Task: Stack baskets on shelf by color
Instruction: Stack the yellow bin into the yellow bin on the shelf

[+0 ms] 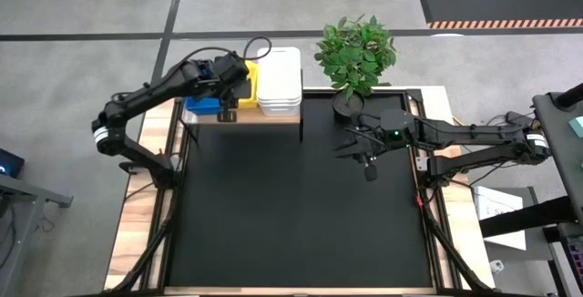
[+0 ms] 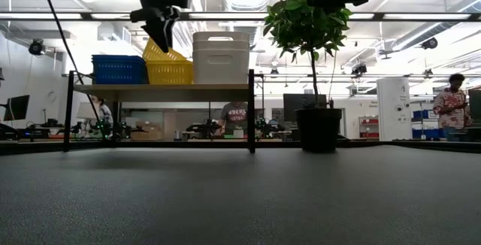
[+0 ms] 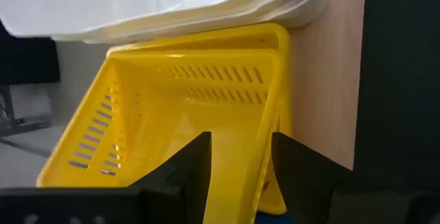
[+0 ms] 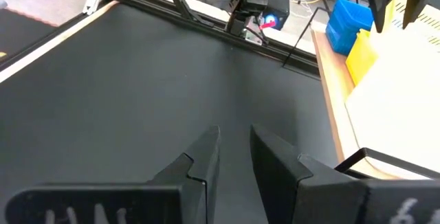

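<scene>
On the light-wood shelf (image 1: 264, 117) at the table's far left stand blue baskets (image 2: 119, 69), yellow baskets (image 2: 174, 72) and white baskets (image 2: 221, 57), side by side. A top yellow basket (image 3: 172, 135) sits tilted on the yellow ones, its end toward the blue stack raised (image 2: 154, 49). My left gripper (image 3: 239, 141) hangs over the shelf (image 1: 228, 110), open around a wall of this basket. My right gripper (image 4: 235, 138) waits above the table's right half (image 1: 357, 151), its fingers a little apart with nothing between them. My left gripper has one wall of the top yellow basket (image 3: 265, 152) between its fingers, one finger inside (image 3: 196, 165) and one outside (image 3: 295, 169). The fingers slant down from above. The basket is tilted, its raised end under the gripper and its lower part on the yellow baskets beneath.
A potted plant (image 1: 355, 56) stands at the far edge, right of the shelf. The black table top (image 1: 291, 206) lies bare in front of the shelf. A person (image 2: 449, 102) shows in the room beyond the table.
</scene>
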